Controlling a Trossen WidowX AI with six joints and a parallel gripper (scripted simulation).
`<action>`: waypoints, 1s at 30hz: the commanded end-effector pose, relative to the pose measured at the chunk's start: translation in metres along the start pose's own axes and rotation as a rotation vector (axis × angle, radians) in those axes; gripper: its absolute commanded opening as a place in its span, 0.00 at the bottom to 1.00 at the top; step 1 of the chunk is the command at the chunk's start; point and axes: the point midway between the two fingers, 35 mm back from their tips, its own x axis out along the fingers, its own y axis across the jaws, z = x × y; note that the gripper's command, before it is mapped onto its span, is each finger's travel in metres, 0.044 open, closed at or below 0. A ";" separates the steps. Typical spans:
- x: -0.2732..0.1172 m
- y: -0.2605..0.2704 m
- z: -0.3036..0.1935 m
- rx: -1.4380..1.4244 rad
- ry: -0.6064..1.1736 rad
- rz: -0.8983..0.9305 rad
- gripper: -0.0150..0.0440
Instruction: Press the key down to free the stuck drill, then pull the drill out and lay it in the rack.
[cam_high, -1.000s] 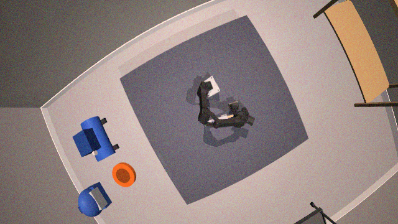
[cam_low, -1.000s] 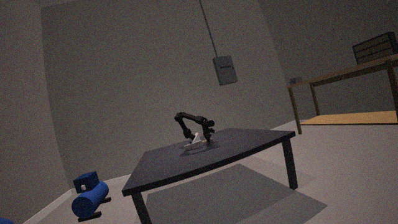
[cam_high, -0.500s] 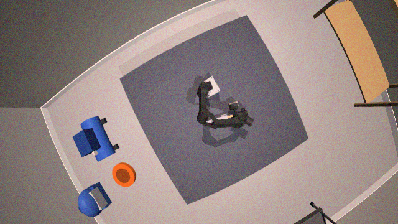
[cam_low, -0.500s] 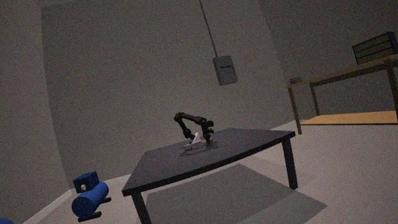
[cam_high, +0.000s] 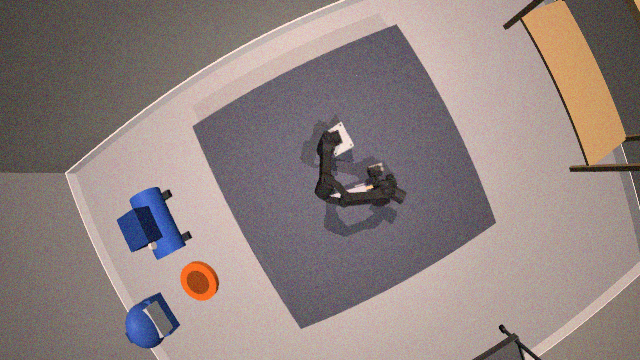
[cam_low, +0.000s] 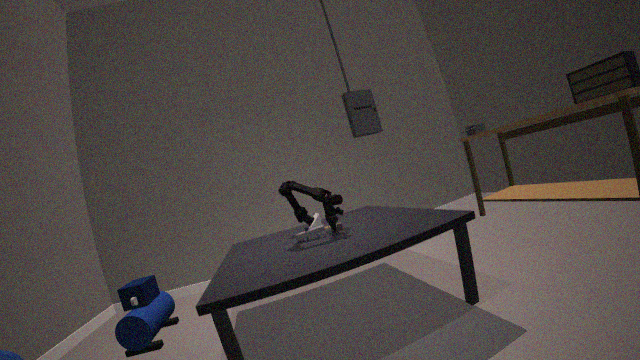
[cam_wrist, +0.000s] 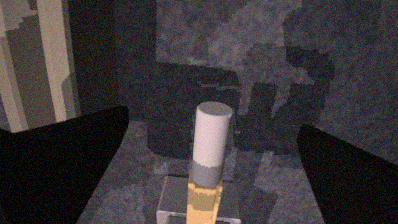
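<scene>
My gripper (cam_low: 335, 228) (cam_wrist: 213, 124) is open, its black fingers far apart at both sides of the wrist view. Between them in that view stands a white cylinder (cam_wrist: 212, 139) with a yellow part (cam_wrist: 203, 202) below it. I cannot tell whether this is the drill or the key. A grey block (cam_wrist: 172, 197) shows behind the yellow part. A small orange piece (cam_high: 370, 187) shows beside the hand in the top view. A pale slab (cam_wrist: 54, 60) stands at the left in the wrist view. A small pale-topped block is near the hand. Which piece is the rack is unclear.
The dark table top (cam_high: 430, 220) (cam_low: 280, 265) carries the arm's white base plate (cam_high: 345, 144). A white sloping piece (cam_low: 316, 221) stands under the arm. A blue compressor (cam_high: 162, 225) (cam_low: 145, 320) and an orange ring (cam_high: 200, 265) are on the floor, off the table.
</scene>
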 end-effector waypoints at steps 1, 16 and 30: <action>0.002 0.001 -0.003 -0.005 0.005 -0.003 1.00; 0.002 0.000 -0.003 0.000 0.000 0.000 0.69; 0.002 0.000 -0.003 0.000 0.000 0.000 0.25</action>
